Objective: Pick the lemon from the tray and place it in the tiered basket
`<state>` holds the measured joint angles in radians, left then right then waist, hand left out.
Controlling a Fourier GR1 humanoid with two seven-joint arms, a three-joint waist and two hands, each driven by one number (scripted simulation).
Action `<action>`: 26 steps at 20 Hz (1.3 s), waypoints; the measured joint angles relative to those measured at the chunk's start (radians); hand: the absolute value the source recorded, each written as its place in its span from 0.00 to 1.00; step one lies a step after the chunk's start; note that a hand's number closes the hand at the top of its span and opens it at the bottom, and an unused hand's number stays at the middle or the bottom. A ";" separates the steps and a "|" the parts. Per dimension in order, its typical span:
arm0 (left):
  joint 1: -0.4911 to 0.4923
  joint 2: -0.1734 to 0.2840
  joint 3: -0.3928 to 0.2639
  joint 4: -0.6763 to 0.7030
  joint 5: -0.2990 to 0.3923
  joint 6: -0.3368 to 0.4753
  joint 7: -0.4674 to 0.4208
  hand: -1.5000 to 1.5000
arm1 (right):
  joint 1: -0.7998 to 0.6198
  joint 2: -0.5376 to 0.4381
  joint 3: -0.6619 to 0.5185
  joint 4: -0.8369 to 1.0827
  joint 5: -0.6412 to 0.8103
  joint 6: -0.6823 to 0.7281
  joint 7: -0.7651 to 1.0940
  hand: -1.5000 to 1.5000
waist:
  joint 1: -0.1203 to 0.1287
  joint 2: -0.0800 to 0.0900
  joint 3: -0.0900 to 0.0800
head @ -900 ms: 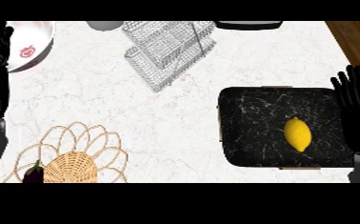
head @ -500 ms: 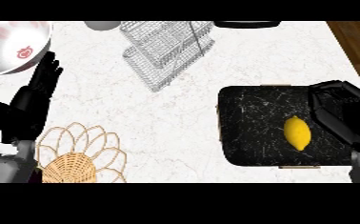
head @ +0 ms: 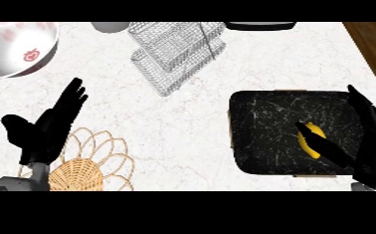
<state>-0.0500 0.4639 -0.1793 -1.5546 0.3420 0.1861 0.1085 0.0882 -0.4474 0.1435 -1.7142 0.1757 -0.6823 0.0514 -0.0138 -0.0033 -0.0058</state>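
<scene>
Yellow and oval, the lemon (head: 313, 139) is what I'm after, and from my seat it's lying on the dark marbled tray (head: 272, 128), just right of that tray's middle. It's smooth-skinned, bright against the black, and partly covered right now, so I only see its upper and left side.

My right hand (head: 345, 151) is over the tray's right side, its thumb laid across the lemon and the fingers running up along the tray's right edge. They look spread fairly wide around the fruit and not closed on it, as far as I can make out.

The tray itself sits near the counter's (head: 183, 108) front right corner.

My left hand (head: 46, 128) is at the counter's front left, fingers straight and pointing up, thumb out to the side, holding nothing. Just beside it, at the front edge, is a woven wicker trivet (head: 88, 158) with looped edging.

The tiered basket (head: 176, 49), grey wire mesh, stands at the back edge, about the middle. A white bowl with red markings (head: 26, 49) is in the back left corner, well apart from the tray.
</scene>
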 measured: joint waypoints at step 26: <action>-0.018 -0.023 0.016 0.001 -0.004 -0.046 0.031 0.50 | -0.206 -0.230 0.316 -0.291 0.369 0.745 1.094 0.00 | 0.031 0.005 0.003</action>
<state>-0.0685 0.4413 -0.1629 -1.5532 0.3383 0.1403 0.1394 -0.1182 -0.6773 0.4596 -2.0056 0.5449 0.0630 1.1458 0.0171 0.0017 -0.0025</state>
